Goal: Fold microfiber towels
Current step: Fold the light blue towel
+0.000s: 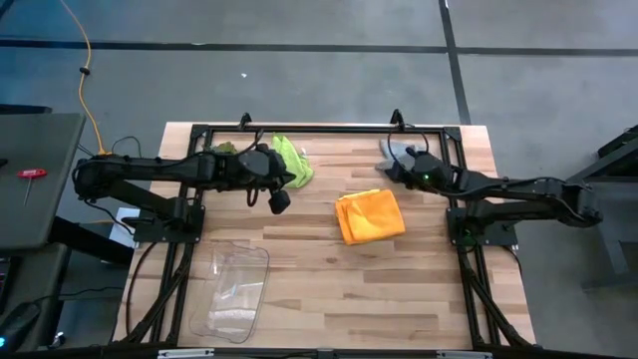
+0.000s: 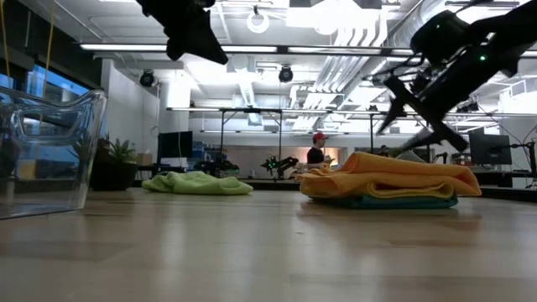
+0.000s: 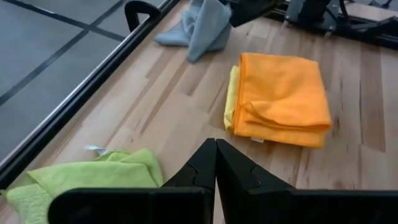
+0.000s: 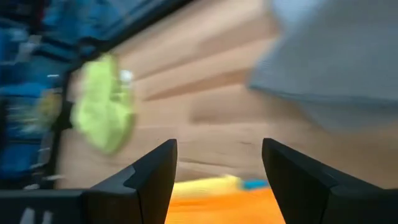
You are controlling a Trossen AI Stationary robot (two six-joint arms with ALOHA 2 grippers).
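High view: the left gripper hangs over the far left part of the wooden table, just beside the lime green towel, which lies crumpled near the far edge. The right gripper is at the far right, by the grey towel bunched at the far edge. An orange towel lies folded mid-table, between the two arms. A clear plastic bin sits toward the near left, well apart from the cloths.

Low view: the orange towel tops a flat stack, with a yellow layer under it and a teal towel at the bottom. The lime green towel lies in a low heap farther back on the left. The bin stands at the left edge. A person shows in the room behind.

Left wrist view: the left gripper's two dark fingers are clenched together, tips touching, gripping nothing. Beyond them are the lime green towel, the folded orange towel with a yellow towel edge peeking out beneath, and the grey towel farther off.

Right wrist view: the right gripper is part open, its fingers some way apart, empty. The grey towel lies ahead, the lime green one farther off, and the orange towel between the fingers, lower down.
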